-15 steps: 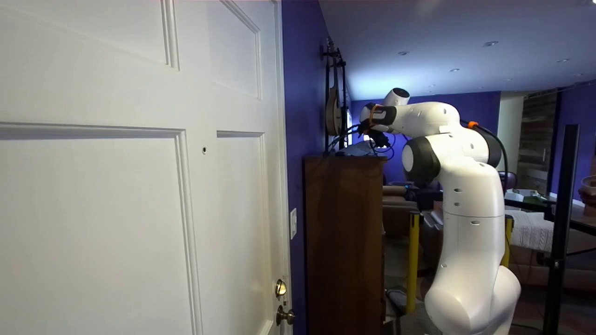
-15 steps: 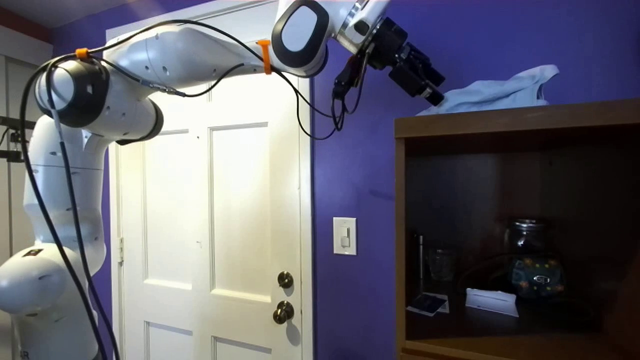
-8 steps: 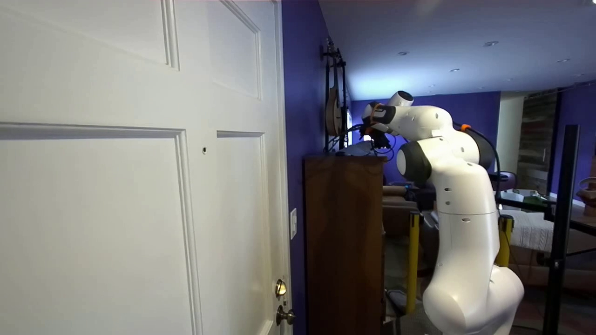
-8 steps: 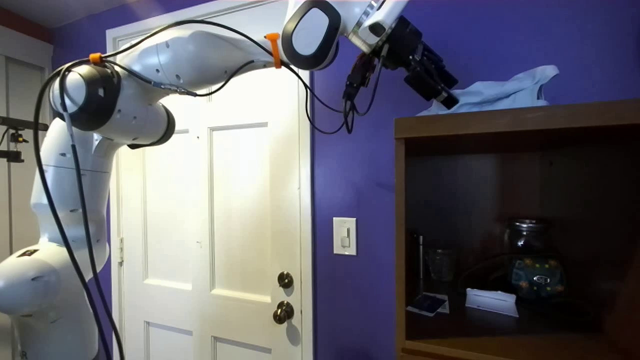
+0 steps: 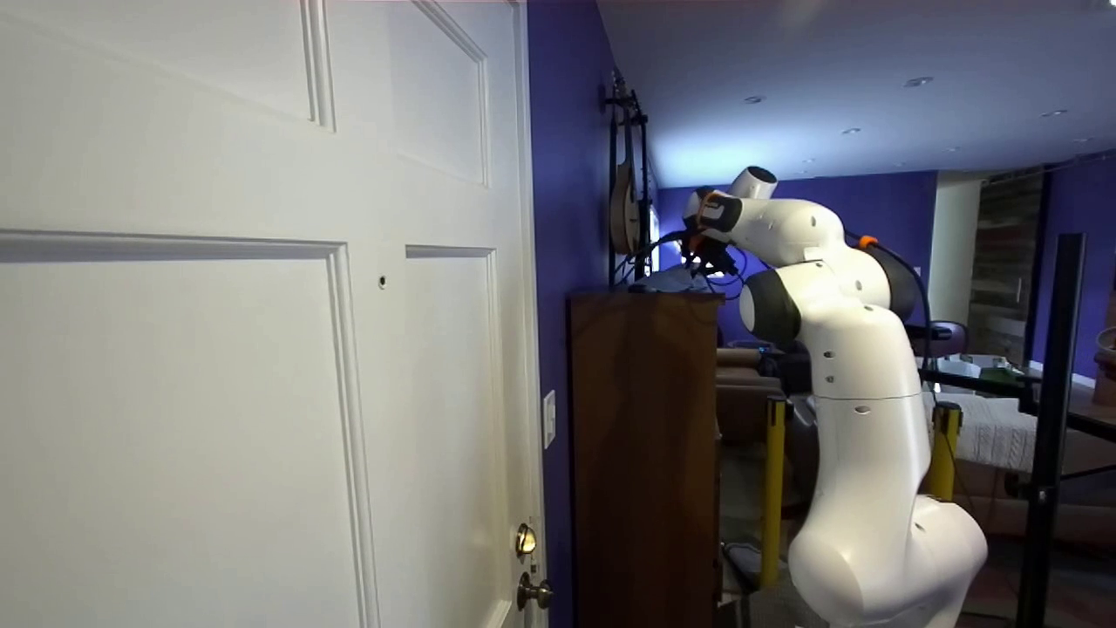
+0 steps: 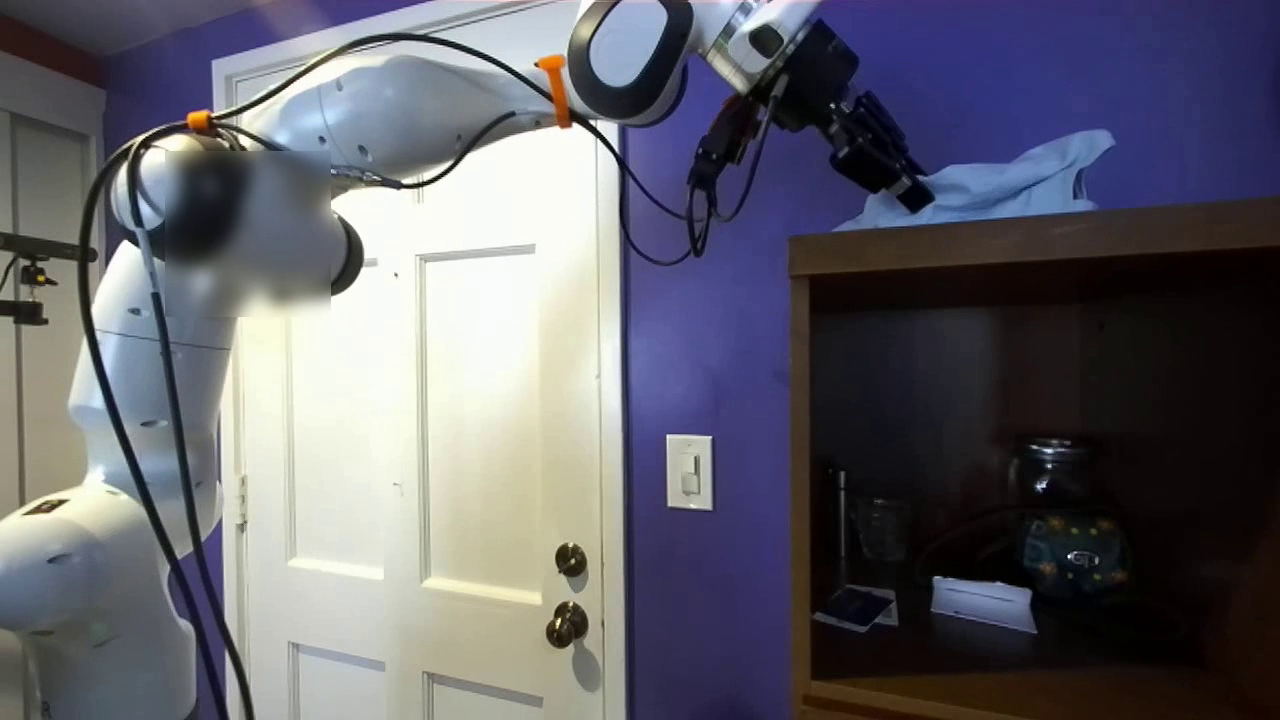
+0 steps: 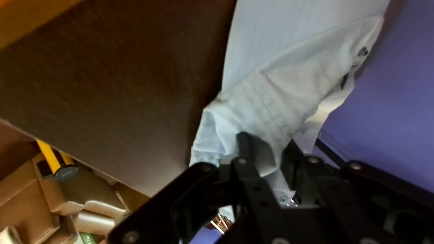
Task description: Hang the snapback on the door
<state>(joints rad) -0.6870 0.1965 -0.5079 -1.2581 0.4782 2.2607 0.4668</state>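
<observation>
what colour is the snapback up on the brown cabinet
Pale blue, with small dark marks near one edge; the snapback shows best in the wrist view.

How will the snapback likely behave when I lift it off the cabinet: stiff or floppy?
Probably floppy: the wrist view shows soft creases across the snapback, so loose parts may droop. It seems likely to squash easily, since a fold of it shows between the sides of the pincer. Probably light too, as it looks like thin cloth crumpled atop the cabinet.
</observation>
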